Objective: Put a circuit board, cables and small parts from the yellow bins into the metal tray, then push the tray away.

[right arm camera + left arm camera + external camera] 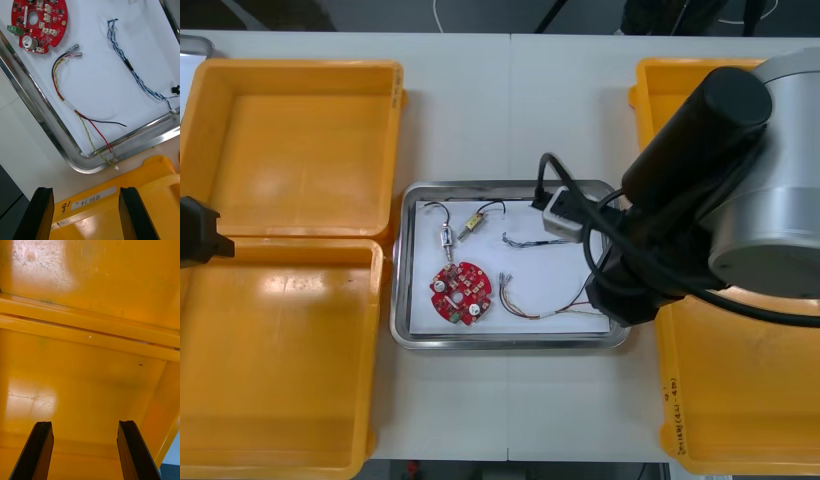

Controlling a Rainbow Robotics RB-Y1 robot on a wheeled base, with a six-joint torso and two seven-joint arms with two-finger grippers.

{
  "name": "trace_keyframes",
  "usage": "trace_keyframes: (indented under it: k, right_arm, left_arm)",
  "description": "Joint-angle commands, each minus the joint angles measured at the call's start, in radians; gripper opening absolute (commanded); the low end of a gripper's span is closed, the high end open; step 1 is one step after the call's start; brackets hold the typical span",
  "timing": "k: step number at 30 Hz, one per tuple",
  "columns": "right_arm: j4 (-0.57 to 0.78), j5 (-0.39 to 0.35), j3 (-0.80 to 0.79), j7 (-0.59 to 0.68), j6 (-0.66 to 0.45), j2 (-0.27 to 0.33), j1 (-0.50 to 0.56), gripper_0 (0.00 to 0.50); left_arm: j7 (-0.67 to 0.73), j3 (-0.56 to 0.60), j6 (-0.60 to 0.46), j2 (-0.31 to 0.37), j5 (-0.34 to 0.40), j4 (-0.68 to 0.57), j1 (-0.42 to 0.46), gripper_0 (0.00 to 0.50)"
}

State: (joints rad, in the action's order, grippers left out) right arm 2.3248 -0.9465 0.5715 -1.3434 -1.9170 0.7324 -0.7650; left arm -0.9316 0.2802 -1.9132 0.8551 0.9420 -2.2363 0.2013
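The metal tray, white inside, sits mid-table between the yellow bins. In it lie a round red circuit board, two small metal parts with black leads, a blue and white cable and a red and yellow cable. My right arm hangs over the tray's right edge. In the right wrist view my right gripper stands open with nothing in it, above a bin rim just outside the tray's corner. The board and both cables lie beyond it. My left gripper is open over a bare bin floor.
Two yellow bins stand at the left, far and near, both bare inside. Two more are at the right, far and near, partly under my right arm. My left arm is at the far left edge.
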Motion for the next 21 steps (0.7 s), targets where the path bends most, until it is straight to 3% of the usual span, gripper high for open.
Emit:
trace_keyframes:
  k: [1,13,21]
  right_arm:
    - [-0.016,0.038,0.119,-0.046,0.015,-0.062,-0.085,0.5]
    - [-0.202,0.054,0.18,-0.312,0.065,-0.208,-0.146,0.5]
    - [-0.235,0.114,0.303,-0.364,0.136,-0.229,-0.186,0.5]
  left_arm:
    - [-0.104,0.03,-0.007,0.044,0.009,-0.032,-0.019,0.5]
    - [-0.104,0.03,-0.007,0.044,0.009,-0.032,-0.019,0.5]
    - [-0.104,0.03,-0.007,0.044,0.009,-0.032,-0.019,0.5]
